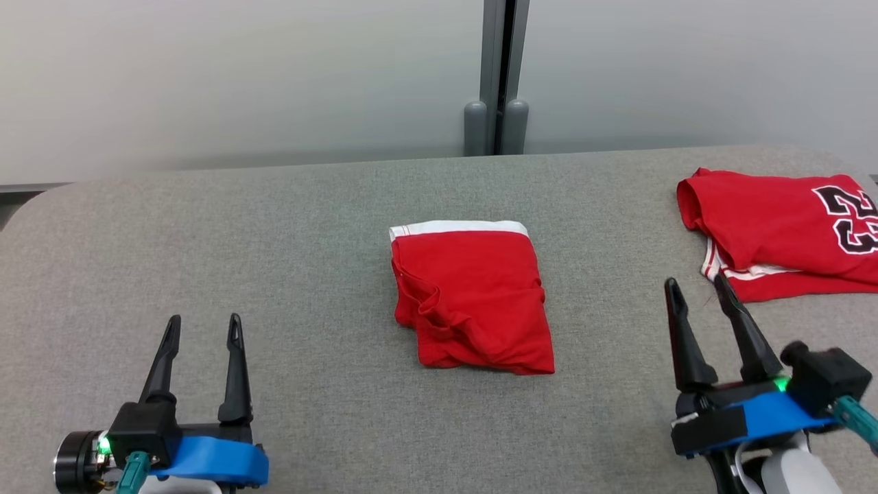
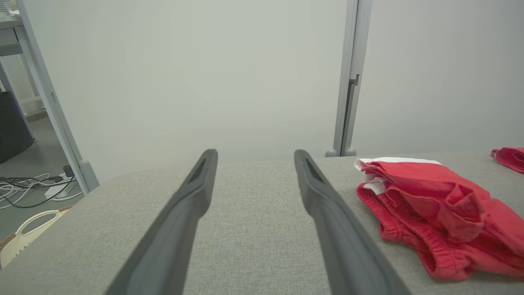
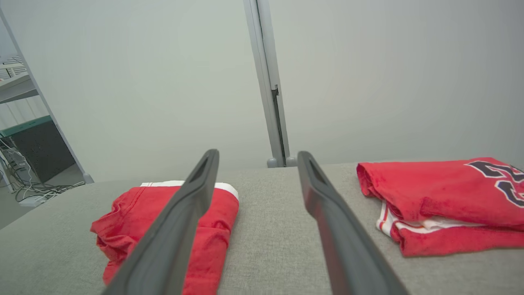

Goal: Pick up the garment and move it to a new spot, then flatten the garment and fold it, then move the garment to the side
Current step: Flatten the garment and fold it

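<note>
The red garment (image 1: pixel 473 302), white-banded along its far edge, lies folded and slightly rumpled at the centre of the grey table (image 1: pixel 274 274).

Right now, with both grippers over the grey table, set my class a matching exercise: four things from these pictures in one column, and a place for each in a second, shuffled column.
Things
1. folded red garment
2. numbered jersey
3. left gripper
4. right gripper

Places
A. lower right of the head view, tips just short of the jersey
B. middle of the table
C. lower left of the head view, over bare table
D. far right of the table

Pairs: 1-B; 2-D; 3-C; 4-A
</note>
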Controlling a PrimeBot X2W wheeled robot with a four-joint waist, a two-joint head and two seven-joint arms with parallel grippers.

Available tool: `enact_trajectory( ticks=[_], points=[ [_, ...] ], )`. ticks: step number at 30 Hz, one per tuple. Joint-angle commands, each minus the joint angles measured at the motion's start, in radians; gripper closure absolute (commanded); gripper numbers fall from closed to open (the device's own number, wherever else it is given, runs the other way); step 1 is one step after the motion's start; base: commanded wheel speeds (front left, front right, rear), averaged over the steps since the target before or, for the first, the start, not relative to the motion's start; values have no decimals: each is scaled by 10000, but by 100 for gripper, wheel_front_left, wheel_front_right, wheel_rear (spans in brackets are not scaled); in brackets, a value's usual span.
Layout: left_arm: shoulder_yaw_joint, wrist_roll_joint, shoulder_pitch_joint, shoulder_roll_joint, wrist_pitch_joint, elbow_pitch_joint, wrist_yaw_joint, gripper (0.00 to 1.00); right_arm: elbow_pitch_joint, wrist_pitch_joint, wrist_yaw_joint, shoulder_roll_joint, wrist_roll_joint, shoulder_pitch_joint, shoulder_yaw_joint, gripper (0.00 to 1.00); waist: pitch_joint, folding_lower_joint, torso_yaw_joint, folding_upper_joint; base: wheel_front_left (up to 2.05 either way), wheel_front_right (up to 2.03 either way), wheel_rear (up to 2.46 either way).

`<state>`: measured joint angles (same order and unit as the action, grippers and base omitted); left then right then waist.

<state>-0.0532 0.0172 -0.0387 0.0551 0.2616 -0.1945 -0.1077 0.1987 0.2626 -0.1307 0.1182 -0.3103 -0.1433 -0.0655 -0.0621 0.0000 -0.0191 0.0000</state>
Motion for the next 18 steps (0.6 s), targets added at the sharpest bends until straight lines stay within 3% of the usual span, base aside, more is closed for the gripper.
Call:
enact_trajectory(
  ticks=[1, 11, 18],
  points=[
    [-35, -48, 127, 49, 46, -23, 45, 0, -128, 22, -2, -86, 69, 258, 108, 0, 69, 0, 9, 0, 0, 0, 0],
    [34, -94, 439, 136, 46, -168, 101, 0, -1070, 23, -2, -490, 1196, 1387, 729, 0, 263, 0, 270, 0, 0, 0, 0],
    [123, -103, 512, 163, 46, -244, 155, 0, -892, 24, -2, -661, 1368, 1848, 625, 0, 403, 0, 437, 0, 0, 0, 0]
  ],
)
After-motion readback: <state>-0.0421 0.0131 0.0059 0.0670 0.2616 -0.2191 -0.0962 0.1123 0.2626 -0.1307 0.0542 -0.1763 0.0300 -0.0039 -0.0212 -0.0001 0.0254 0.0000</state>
